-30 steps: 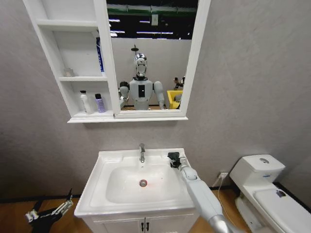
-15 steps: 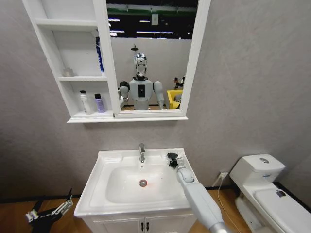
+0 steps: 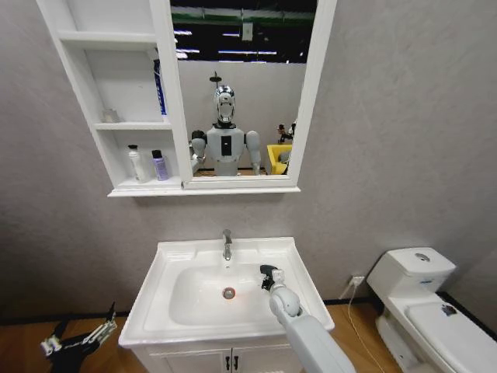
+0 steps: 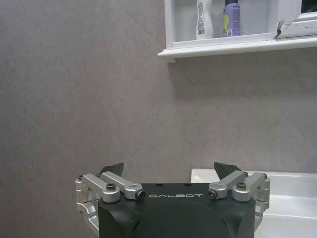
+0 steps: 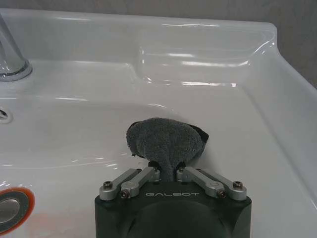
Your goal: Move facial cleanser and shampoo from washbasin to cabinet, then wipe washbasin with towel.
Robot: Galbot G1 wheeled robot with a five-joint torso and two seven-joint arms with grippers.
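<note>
Towel [image 5: 166,143] bunches against the basin's [image 5: 277,114] inner slope, pinched in the right claw [image 5: 168,173]; left claw [image 4: 168,173] hangs apart outside the basin.

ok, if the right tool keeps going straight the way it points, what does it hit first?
The right tool, shut on the grey towel, points at the washbasin's sloping inner bowl wall. Towel leads, so it probably presses on that wall first, if not touching already; depth is unclear. The faucet is off to one side.
</note>
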